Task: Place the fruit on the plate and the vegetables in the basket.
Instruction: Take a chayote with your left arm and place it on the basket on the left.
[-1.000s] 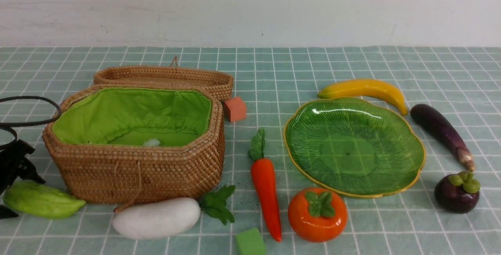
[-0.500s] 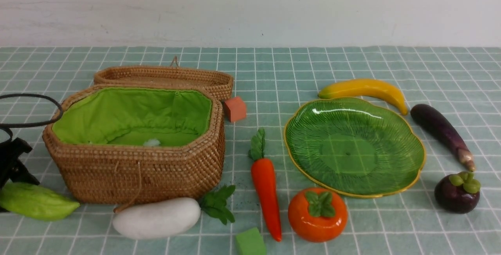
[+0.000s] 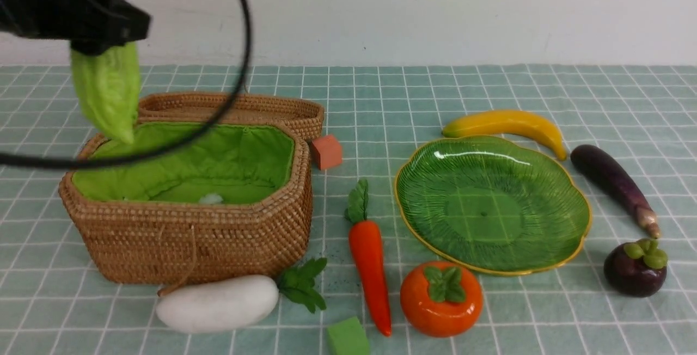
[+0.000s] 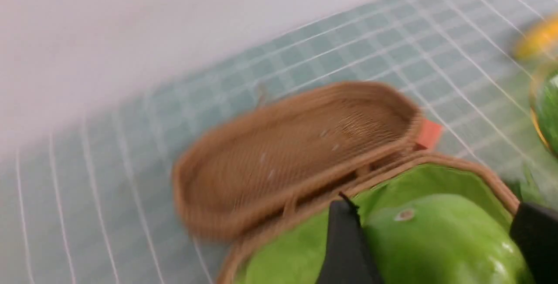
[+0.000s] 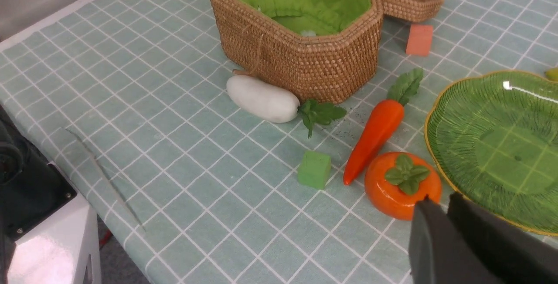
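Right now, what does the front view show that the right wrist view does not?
Only the front view: the left end effector holding the cucumber over the basket, the eggplant and the mangosteen. Only the right wrist view: the right end effector and the table's edge. Both: basket, radish, carrot, persimmon, plate.

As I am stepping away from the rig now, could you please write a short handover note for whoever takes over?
Left gripper: shut on the cucumber piece, raised over the basket's left end.
Right gripper: shut, empty, raised high above the table.
Done: nothing placed yet; the plate is bare.
Left: release the cucumber piece into the basket, then radish, carrot, eggplant; banana, persimmon, mangosteen go on the plate.
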Controlling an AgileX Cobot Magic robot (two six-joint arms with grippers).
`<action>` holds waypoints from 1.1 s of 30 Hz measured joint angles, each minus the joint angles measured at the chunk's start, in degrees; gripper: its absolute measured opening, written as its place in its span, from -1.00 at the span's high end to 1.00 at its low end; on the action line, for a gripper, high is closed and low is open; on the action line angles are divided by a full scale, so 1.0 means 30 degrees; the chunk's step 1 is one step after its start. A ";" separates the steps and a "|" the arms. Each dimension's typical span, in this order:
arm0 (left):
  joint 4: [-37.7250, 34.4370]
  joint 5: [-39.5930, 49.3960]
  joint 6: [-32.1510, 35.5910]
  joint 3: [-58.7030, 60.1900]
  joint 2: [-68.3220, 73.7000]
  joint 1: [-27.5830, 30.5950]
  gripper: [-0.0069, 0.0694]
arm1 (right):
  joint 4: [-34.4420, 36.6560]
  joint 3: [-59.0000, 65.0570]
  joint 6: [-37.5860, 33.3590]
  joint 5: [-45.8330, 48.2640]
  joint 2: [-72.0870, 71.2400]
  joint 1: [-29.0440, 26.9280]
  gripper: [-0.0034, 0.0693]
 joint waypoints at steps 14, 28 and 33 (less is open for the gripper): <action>1.2242 0.0194 0.2755 -0.1102 0.7088 -0.4112 -0.35 | 0.0000 -0.0659 0.0000 0.1949 0.0000 0.0000 0.73; 1.2240 0.0779 0.1534 -0.1133 0.6804 -0.4112 -0.92 | -0.0018 -0.0659 0.0000 0.0852 0.0000 0.0000 0.72; 1.0813 0.1667 -0.2020 -0.1133 0.5196 -0.4267 -0.69 | -0.0038 -0.0659 0.0000 0.0403 0.0000 0.0000 0.72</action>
